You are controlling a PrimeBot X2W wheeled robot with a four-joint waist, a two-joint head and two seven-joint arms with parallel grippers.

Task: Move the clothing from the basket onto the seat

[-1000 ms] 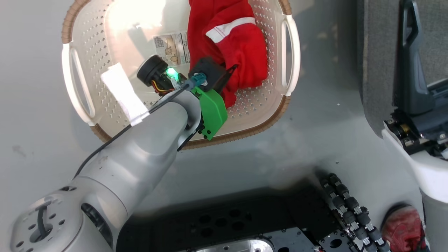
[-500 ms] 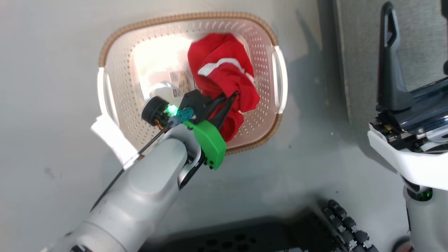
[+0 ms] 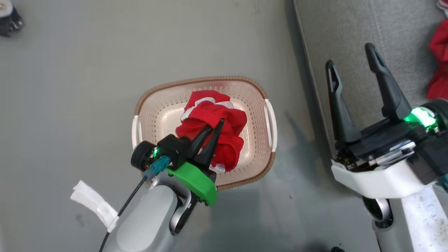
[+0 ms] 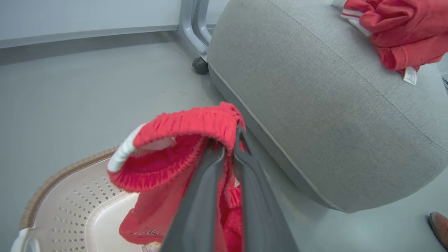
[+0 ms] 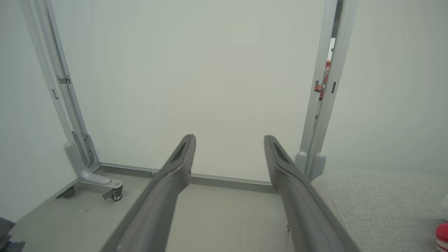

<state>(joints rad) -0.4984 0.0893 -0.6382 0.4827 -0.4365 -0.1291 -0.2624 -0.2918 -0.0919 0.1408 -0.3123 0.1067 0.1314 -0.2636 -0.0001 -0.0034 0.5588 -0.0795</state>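
Basket [image 3: 161, 105]: red garment [image 3: 210, 119] bunched over its centre, left gripper [image 3: 215, 124] clamped on it. Seat [image 3: 367, 28]: second garment [image 3: 439, 66] on top. Right gripper [image 3: 349, 54]: fingers apart, about level.

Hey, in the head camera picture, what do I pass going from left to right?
White tape tag on the cable → left claw, shut on a red garment above the basket → right claw, open → second red garment lying on the seat.
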